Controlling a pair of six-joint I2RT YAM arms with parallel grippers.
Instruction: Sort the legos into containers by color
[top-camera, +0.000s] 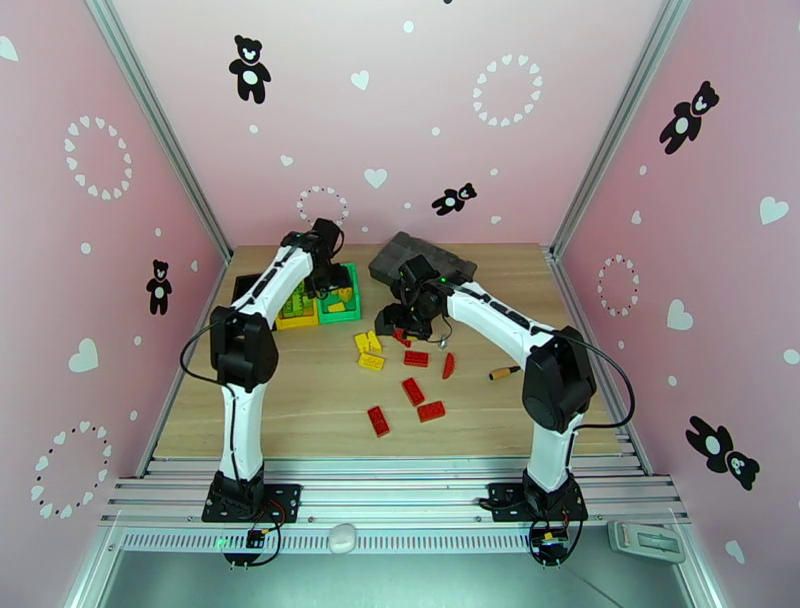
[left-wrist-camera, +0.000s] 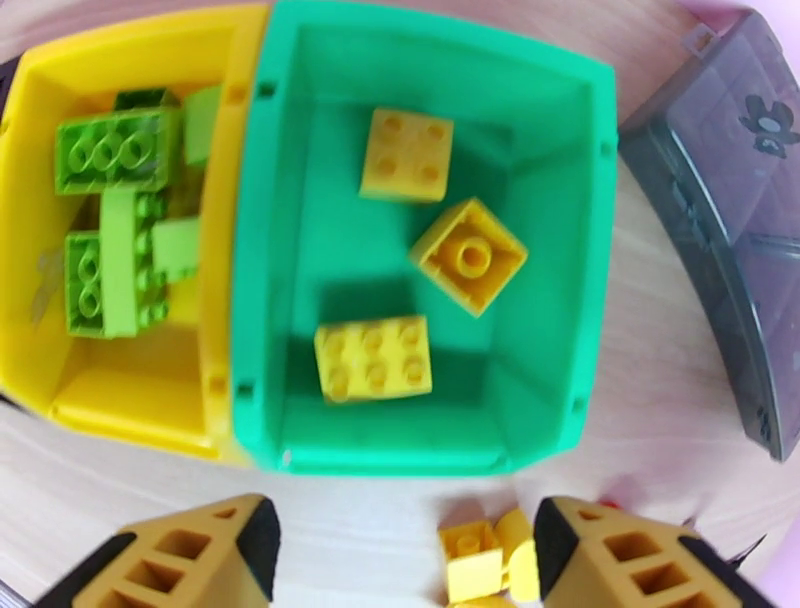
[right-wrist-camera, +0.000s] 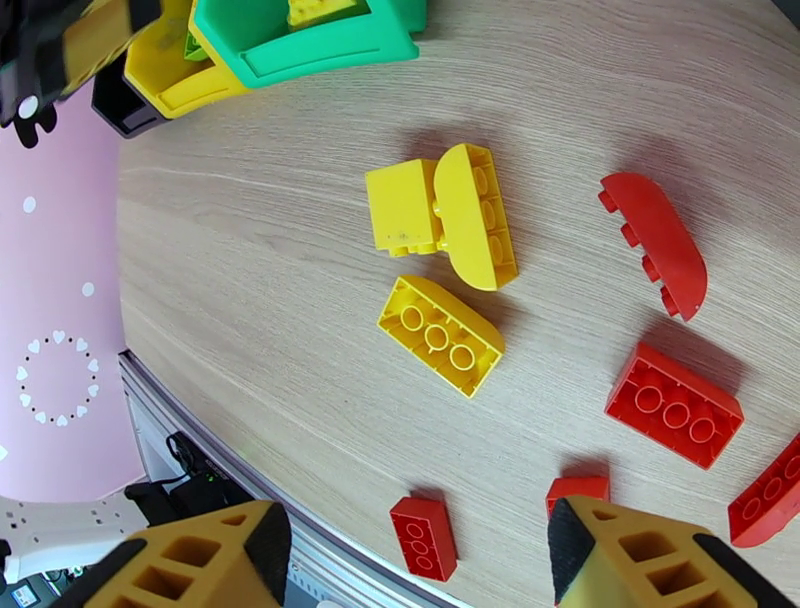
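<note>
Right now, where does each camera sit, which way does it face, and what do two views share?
Top external: above and behind the arm bases, facing down over the table; both arms, left hand and right hand show.
Left wrist: on the left arm, facing down into the green bin and yellow bin; its fingertips show below.
Right wrist: on the right arm, facing down at loose yellow bricks and red bricks; its fingertips show below.
Shared: both wrist views catch the green bin and those yellow bricks.
</note>
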